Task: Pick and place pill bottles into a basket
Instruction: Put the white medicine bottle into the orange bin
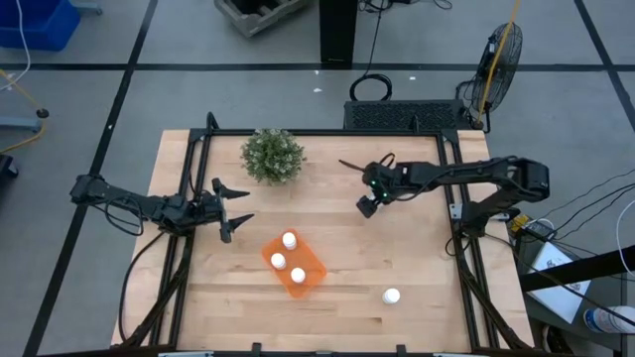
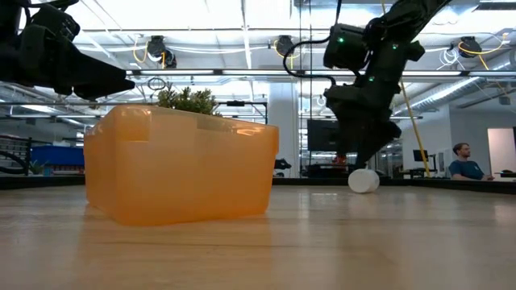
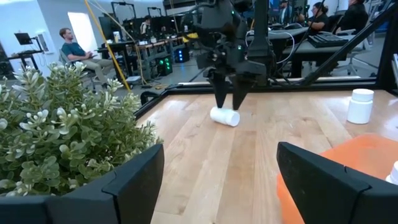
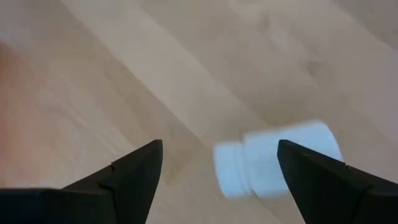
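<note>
Counting three pill bottles [image 1: 289, 239] sitting inside the basket [image 2: 181, 169], all upright, white caps showing from above. Judging the task as a little past the half: three of five being placed, two remaining out on the bench [image 1: 417, 258].

Working now on the fourth pill bottle [image 4: 273, 158], lying on its side on the bench, well apart from the basket, on the right arm's side of it. Hovering right above this bottle with the right tool [image 1: 367, 205], fingers spread wide and released, grasping nothing. In the right wrist view, seeing the bottle between and beyond the two fingers, not being touched by them. In the low view, showing only a small gap between the fingertips and the bottle. Probably needing to come down around it and to close, before carrying it over to the basket.

Leaving the fifth pill bottle [image 1: 391, 296] for later, as it seems: standing upright on the bench, near the basket on the right arm's side, closer to the basket than the lying one. Nothing is touching it.

Waiting with the left tool [image 1: 243, 205] just beside the basket, on the left arm's side, also released and wide open, holding nothing.

Expecting two more pick-and-place rounds before finishing, the lying bottle perhaps rolling if pushed by one finger first.
</note>
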Available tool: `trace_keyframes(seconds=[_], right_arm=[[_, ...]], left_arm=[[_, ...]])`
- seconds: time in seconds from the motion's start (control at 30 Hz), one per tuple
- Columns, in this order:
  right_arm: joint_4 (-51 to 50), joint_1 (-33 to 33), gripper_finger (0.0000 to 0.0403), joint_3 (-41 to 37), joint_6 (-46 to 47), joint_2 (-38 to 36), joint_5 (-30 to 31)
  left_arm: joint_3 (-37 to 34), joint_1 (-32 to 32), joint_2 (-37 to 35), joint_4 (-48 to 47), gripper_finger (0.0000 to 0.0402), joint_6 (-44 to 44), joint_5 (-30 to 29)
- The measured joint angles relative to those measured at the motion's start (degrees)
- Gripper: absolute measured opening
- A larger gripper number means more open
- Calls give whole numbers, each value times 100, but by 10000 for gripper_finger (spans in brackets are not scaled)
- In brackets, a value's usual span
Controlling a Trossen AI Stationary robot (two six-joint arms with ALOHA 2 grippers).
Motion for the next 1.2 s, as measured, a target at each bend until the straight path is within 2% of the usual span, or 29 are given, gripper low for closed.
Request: trace_keyframes(seconds=[0.17,0.4,0.5,0.7,0.8,0.9,1.2], right_arm=[[412,0,309,0,537,20,220],[34,-67,309,0,566,20,491],[-255,-214,309,0,-3,20,595],[-425,-412,309,0,-1389,20,193],[-489,-426,309,0,-2341,20,-277],[-707,-377,309,0,-3058,20,-310],[-1784,-376,309,-165,-3686,20,-297]], left_arm=[[0,0,0,-2,318,0,0],[0,0,0,0,324,0,0],[0,0,0,0,319,0,0],[0,0,0,-2,317,0,0],[0,0,0,-2,322,0,0],[0,0,0,-2,326,0,-2],[0,1,0,0,313,0,0]])
